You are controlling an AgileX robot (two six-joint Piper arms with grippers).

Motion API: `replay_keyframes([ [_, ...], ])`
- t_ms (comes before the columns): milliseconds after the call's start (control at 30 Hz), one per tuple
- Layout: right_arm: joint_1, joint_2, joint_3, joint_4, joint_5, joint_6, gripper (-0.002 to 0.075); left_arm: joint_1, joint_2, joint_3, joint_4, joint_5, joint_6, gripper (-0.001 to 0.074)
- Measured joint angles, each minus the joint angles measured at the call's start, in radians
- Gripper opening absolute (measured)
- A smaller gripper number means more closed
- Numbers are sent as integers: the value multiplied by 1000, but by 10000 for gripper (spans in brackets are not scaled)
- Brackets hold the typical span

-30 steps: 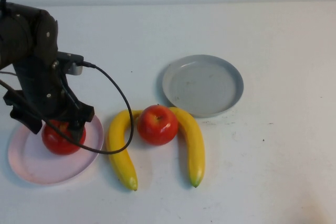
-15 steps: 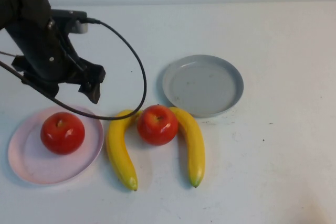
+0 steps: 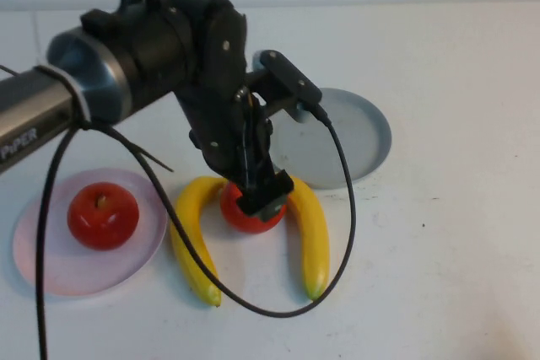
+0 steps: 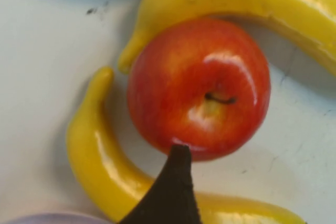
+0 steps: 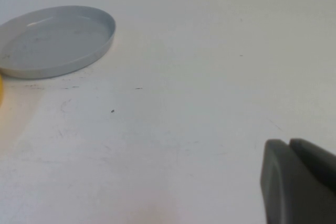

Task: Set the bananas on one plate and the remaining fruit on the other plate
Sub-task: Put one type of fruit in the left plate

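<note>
The left gripper (image 3: 257, 200) hangs directly over a glossy red apple (image 4: 199, 87) lying between two yellow bananas (image 3: 196, 238) near the table's front-centre; it is fully open. The left wrist view alone shows the apple's stem dimple. A second apple (image 3: 103, 214) sits on the pink plate (image 3: 51, 271) front-left. The grey-blue plate (image 3: 354, 141) is central. The right gripper (image 5: 299, 182) hovers over bare table.

apples: 2 (image 3: 103, 214) (image 3: 250, 215) | bananas: 2 (image 3: 191, 242) (image 3: 310, 238) | plates: 2, pink plate (image 3: 51, 271), grey-blue plate (image 3: 359, 137)
</note>
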Motion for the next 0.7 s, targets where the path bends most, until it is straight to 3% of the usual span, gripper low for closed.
replay_keyframes([
  [167,0,0,0,0,0,0,-17,-54,31,0,96,-48,-22,669],
  [700,0,0,0,0,0,0,-17,-57,84,-1,153,-85,-124,669],
])
